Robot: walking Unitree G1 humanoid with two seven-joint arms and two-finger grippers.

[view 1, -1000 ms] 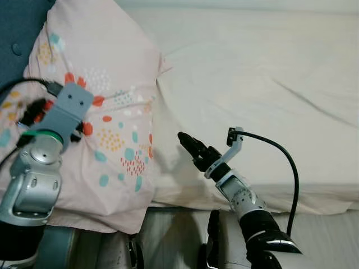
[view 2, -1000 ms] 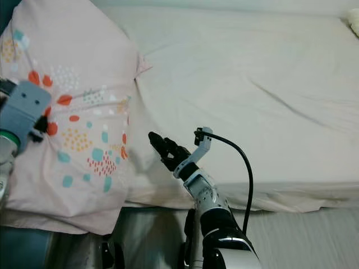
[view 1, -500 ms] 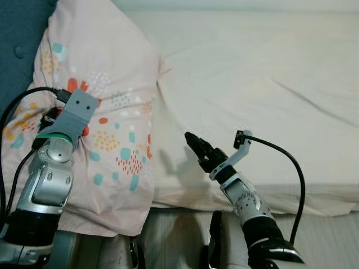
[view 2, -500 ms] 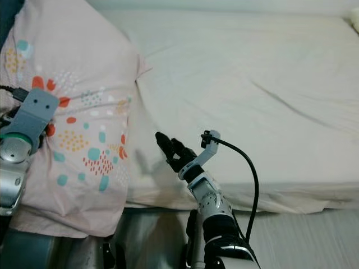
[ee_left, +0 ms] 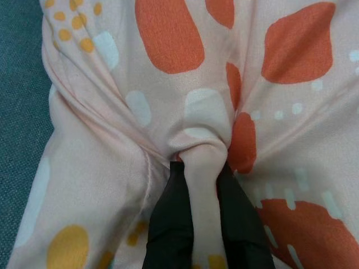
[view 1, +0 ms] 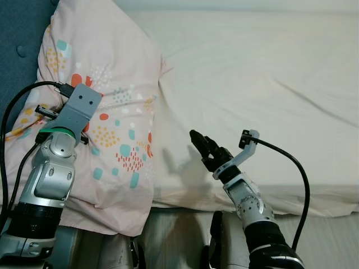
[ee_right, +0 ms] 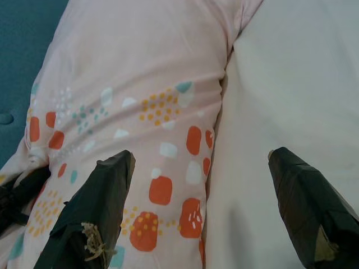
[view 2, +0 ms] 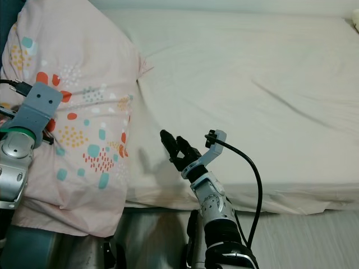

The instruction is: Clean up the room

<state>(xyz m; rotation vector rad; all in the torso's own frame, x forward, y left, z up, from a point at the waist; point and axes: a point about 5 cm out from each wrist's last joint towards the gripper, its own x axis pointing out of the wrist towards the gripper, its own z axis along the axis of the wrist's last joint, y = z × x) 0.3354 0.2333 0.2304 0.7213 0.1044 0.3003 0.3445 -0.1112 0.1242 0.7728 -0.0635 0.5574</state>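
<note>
A pink pillow [view 1: 115, 106] with orange, teal and yellow spots lies at the left end of the bed, leaning against the blue headboard [view 1: 17, 45]. My left gripper [ee_left: 202, 168] is shut on a pinched fold of the pillow's cover [ee_left: 205, 145], on the pillow's left side near the headboard. My right gripper [view 1: 203, 144] hovers open above the cream sheet [view 1: 269, 84], close to the bed's front edge and just right of the pillow. Its two fingers [ee_right: 95, 207] point toward the pillow [ee_right: 140, 101] with nothing between them.
The cream mattress [view 2: 252, 73] stretches away to the right, with shallow creases. Its front edge [view 1: 314, 202] drops to a pale floor [view 1: 331, 235]. Black cables loop from both wrists [view 1: 297, 174].
My left arm has barely moved, still pinching the pillow cover. The right gripper has drifted a little to the right along the bed's front edge.
</note>
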